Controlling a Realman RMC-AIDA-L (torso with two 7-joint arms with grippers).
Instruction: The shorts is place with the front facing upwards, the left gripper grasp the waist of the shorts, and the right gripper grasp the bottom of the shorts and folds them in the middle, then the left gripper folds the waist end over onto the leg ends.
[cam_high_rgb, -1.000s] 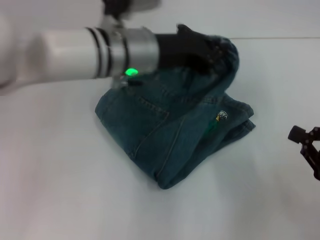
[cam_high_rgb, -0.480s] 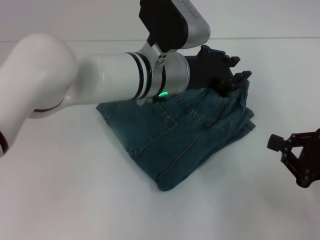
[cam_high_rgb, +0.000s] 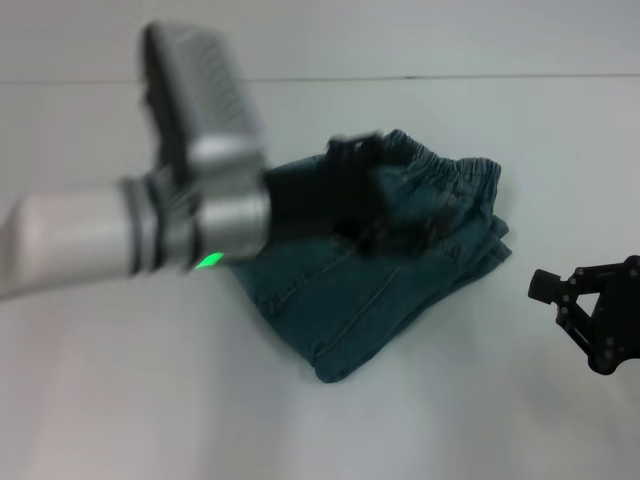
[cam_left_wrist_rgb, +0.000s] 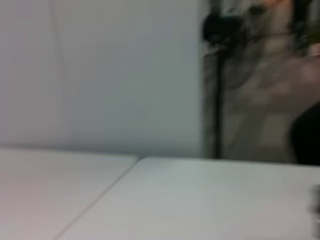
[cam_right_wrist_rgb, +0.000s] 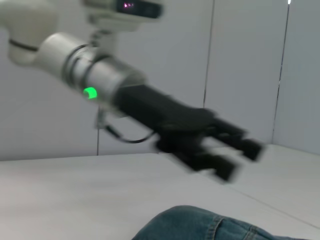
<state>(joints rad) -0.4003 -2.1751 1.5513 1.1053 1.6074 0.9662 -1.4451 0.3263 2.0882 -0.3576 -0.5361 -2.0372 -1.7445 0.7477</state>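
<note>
The blue denim shorts (cam_high_rgb: 400, 285) lie folded into a compact bundle at the table's middle, with the elastic waist (cam_high_rgb: 455, 170) on top at the far right side. My left gripper (cam_high_rgb: 375, 200) hovers blurred just above the bundle's far part, open and holding nothing. The right wrist view shows it from the side, the left gripper (cam_right_wrist_rgb: 239, 160) raised above the shorts (cam_right_wrist_rgb: 200, 225) with its fingers apart. My right gripper (cam_high_rgb: 567, 322) stands closed near the table's right edge, apart from the cloth.
The white table (cam_high_rgb: 150, 400) spreads all around the shorts. The left wrist view shows only table surface (cam_left_wrist_rgb: 200, 200), a pale wall and a dark stand (cam_left_wrist_rgb: 217, 80) behind it.
My left gripper has let go of the waist, which now lies over the leg ends, and the arm has pulled back to the left. The right gripper has barely shifted.
</note>
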